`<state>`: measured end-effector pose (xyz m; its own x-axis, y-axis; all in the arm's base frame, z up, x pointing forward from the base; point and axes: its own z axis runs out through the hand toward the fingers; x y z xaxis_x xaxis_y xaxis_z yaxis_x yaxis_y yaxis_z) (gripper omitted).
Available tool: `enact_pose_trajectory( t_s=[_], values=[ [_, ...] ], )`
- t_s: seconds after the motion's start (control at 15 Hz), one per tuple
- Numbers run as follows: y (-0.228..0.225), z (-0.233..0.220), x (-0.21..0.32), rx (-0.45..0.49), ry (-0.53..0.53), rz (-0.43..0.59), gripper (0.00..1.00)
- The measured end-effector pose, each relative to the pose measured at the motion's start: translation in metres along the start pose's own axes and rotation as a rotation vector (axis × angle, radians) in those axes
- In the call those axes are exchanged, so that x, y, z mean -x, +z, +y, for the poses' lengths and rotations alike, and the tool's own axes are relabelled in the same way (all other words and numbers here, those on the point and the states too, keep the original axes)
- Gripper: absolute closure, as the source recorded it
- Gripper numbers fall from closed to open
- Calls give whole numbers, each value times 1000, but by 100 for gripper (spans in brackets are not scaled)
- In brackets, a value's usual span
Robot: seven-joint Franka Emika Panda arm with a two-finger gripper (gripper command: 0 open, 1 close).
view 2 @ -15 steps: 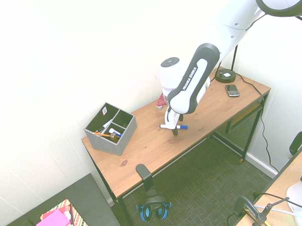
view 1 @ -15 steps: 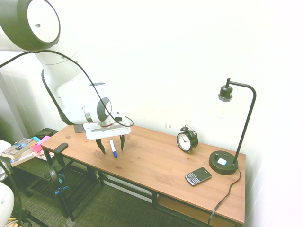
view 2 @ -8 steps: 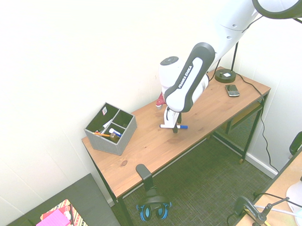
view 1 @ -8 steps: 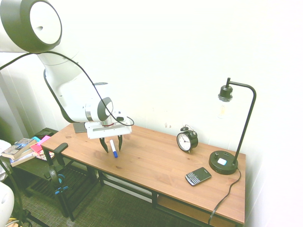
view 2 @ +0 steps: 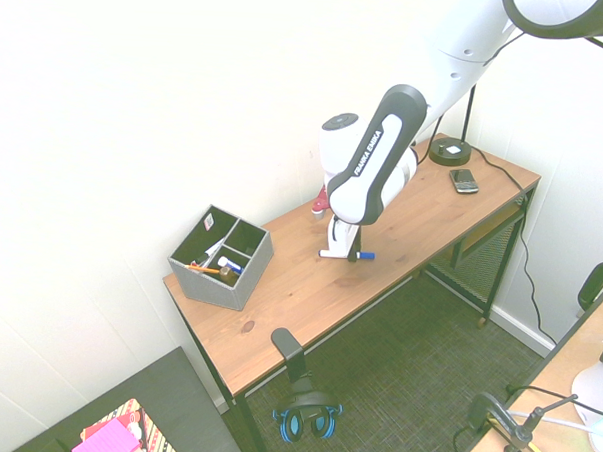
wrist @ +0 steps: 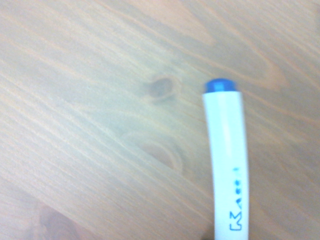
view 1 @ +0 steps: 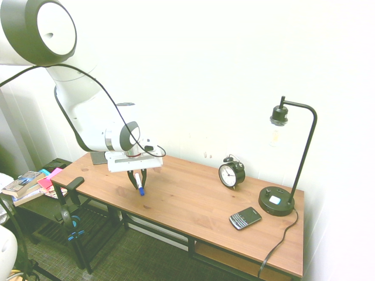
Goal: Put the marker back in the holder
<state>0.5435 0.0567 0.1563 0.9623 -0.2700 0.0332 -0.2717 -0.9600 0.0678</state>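
The marker (view 1: 139, 184), white with a blue cap, lies flat on the wooden desk (view 1: 199, 205) near its left end. My gripper (view 1: 139, 180) points straight down over it, and its two dark fingers stand close against the barrel on either side. From the other side, the marker (view 2: 345, 254) pokes out both ways from under the gripper (view 2: 351, 252). Close up, the marker's barrel (wrist: 227, 160) lies on the wood grain. The grey holder (view 2: 222, 259) stands further along the desk towards its end, with pens in its dark compartments, well apart from the gripper.
A black alarm clock (view 1: 231, 173), a phone (view 1: 245, 218) and a black desk lamp (view 1: 280, 202) stand at the desk's other end. Books and pink notes (view 1: 29, 182) lie on a low shelf beyond the holder's end. Headphones (view 2: 308, 422) hang below the front edge.
The fingers have closed from wide apart to tight against the marker. The hand has stayed at about the same height over the desk. The marker has not moved.
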Motion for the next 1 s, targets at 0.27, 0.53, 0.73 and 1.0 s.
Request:
enact_pose_trajectory(
  t_s=[0.27,0.53,0.73,1.0],
  values=[
    [-2,1,-1,-16,37,-8,100],
    [-68,-33,7,-137,150,-98,100],
    [-148,-64,11,-189,264,-236,100],
    [-145,-101,-30,-202,451,-392,100]
  ],
)
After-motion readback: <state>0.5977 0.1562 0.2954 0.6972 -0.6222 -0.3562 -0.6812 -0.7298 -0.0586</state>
